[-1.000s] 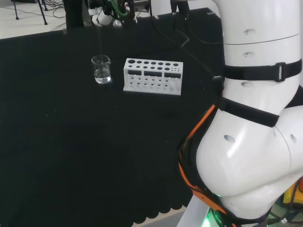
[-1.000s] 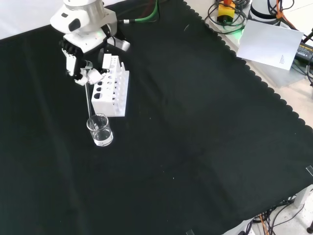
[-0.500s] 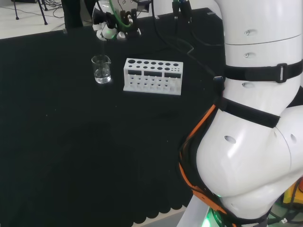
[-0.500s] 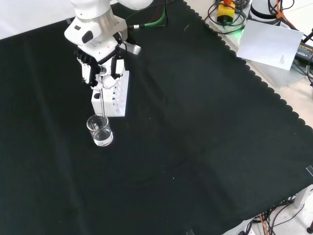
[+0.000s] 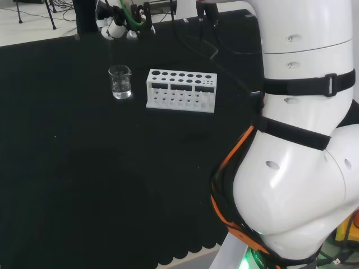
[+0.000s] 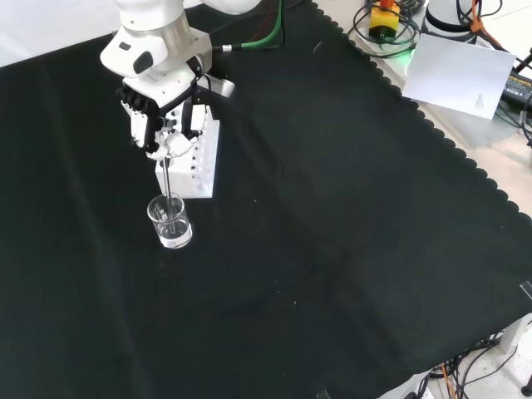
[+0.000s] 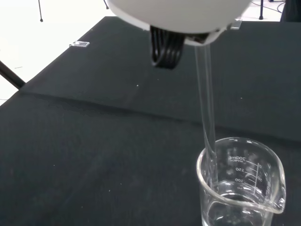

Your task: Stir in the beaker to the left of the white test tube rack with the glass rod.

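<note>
Front view, going left to right: the hand [image 6: 158, 125] hangs over the bench [image 6: 332, 249] with its fingers [image 6: 137, 125] curled around the top of the glass rod [image 6: 169, 187], which runs down from there into the beaker [image 6: 170, 222]. The white rack [image 6: 193, 160] sits just beside the beaker, a bit farther back and to the right, partly behind the hand.

Wrist view backs this up nicely: the rod passes over the rim and its lower end is inside the beaker [image 7: 242, 186], close to the left wall. Looks like a little clear liquid at the bottom, and the tip seems to reach down to it, though glass on glass makes that hard to call.

In the head view the beaker [image 5: 120, 82] stands left of the rack [image 5: 180, 90], so it's the right one.

So my read: picking up the rod and getting it into the beaker is done, and we're in the stirring part. What's left is swirling it around a while, then lifting the rod out.
</note>
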Action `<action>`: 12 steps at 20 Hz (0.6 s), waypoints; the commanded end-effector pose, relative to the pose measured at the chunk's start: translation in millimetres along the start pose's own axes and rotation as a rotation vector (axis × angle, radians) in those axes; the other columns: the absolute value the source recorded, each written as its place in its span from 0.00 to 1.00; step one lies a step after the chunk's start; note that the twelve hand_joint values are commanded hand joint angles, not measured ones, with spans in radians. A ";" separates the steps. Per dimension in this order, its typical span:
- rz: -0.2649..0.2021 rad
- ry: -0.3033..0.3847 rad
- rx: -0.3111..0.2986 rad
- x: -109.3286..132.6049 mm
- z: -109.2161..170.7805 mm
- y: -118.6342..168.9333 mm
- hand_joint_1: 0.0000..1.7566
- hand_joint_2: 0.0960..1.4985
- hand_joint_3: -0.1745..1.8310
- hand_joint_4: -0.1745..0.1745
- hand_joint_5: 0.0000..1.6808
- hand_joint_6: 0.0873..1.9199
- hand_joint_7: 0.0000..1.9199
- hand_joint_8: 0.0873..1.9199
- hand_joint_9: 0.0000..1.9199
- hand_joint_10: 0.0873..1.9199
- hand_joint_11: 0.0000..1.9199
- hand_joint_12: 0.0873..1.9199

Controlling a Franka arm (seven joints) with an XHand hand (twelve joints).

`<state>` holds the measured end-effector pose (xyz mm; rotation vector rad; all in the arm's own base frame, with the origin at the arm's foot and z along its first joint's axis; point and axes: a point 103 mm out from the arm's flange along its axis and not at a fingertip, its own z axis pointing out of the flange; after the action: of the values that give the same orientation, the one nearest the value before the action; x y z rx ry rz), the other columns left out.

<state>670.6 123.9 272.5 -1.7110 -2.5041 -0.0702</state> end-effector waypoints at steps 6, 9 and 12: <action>0.049 -0.002 0.010 -33.4 1.3 -12.8 0.74 0.37 0.55 0.00 0.63 0.45 0.61 0.64 0.90 0.37 0.91 0.31; 0.056 0.003 0.007 -53.7 7.4 -19.8 0.74 0.37 0.55 0.00 0.63 0.45 0.61 0.64 0.90 0.37 0.91 0.31; 0.051 -0.010 0.012 -39.7 5.0 -22.7 0.74 0.37 0.55 0.00 0.63 0.45 0.61 0.64 0.90 0.37 0.91 0.31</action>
<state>670.5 79.6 262.9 -1.7659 -2.4562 -0.0523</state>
